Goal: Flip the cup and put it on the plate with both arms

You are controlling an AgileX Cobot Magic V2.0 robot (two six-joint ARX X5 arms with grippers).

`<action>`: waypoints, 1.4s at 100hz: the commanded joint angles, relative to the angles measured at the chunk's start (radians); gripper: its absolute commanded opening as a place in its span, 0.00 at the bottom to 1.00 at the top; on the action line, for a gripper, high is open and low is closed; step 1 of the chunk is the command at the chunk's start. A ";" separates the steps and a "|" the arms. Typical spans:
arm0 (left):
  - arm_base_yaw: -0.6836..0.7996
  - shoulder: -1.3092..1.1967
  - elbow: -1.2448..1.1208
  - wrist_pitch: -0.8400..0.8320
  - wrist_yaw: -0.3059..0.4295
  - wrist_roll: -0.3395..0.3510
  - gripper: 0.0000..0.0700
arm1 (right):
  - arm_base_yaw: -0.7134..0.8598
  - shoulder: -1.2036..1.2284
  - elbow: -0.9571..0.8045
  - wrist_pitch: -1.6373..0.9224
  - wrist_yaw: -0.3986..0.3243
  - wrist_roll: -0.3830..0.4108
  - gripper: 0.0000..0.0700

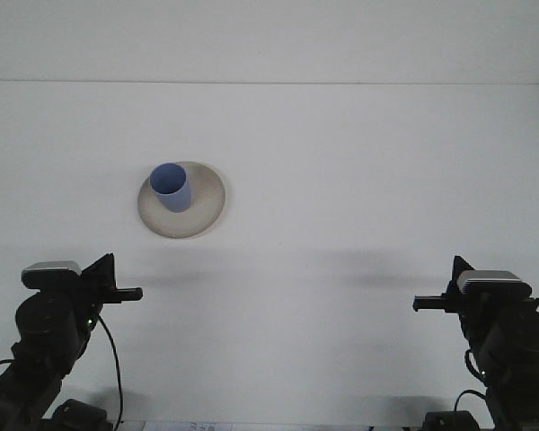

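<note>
Cup: we see the blue cup (pixel 171 187) standing upright, mouth up, on the plate (pixel 207 199), a little toward the plate's left side.
Plate: a round beige plate lying flat on the white tabletop (pixel 359 180), in the left half, nearer the far edge than the near edge.
Left gripper: the left gripper (pixel 126 293) sits low by the near-left corner of the tabletop, pointing toward the right edge, well apart from the plate and touching nothing (we cannot tell whether its fingers are parted or closed, as they show only as a thin dark bar).
Right gripper: the right gripper (pixel 424 304) sits low by the near-right corner, pointing toward the left edge, also clear of everything; we cannot tell its finger state either.
Arms: we see only the dark wrist housings and grey-topped camera mounts of both arms along the near edge, with a black cable hanging beside the left one.
Shadows: faint grey shadows lie on the tabletop just beyond each gripper.
</note>
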 commanded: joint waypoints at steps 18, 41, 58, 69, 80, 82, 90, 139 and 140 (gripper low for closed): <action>-0.005 -0.048 0.013 0.033 -0.006 0.003 0.02 | 0.001 0.002 0.008 0.008 -0.001 0.007 0.00; -0.005 -0.105 0.013 0.049 -0.006 0.003 0.02 | 0.001 0.002 0.008 0.008 -0.001 0.007 0.00; -0.005 -0.138 0.013 0.077 -0.006 0.104 0.02 | 0.001 0.002 0.008 0.008 -0.001 0.007 0.00; -0.004 -0.142 0.002 0.085 -0.006 0.121 0.02 | 0.001 0.002 0.008 0.008 -0.001 0.007 0.00; 0.005 -0.158 -0.052 0.135 -0.006 0.139 0.02 | 0.001 0.002 0.009 0.009 -0.001 0.007 0.00; 0.007 -0.165 -0.069 0.156 -0.006 0.139 0.02 | 0.001 0.002 0.008 0.009 -0.001 0.007 0.00; 0.021 -0.205 -0.158 0.270 -0.006 0.138 0.02 | 0.001 0.002 0.009 0.009 -0.001 0.007 0.00; 0.136 -0.519 -0.633 0.521 0.101 0.127 0.02 | 0.001 0.002 0.009 0.009 -0.001 0.007 0.00; 0.140 -0.526 -0.639 0.520 0.106 0.127 0.02 | 0.001 0.002 0.009 0.009 -0.001 0.007 0.00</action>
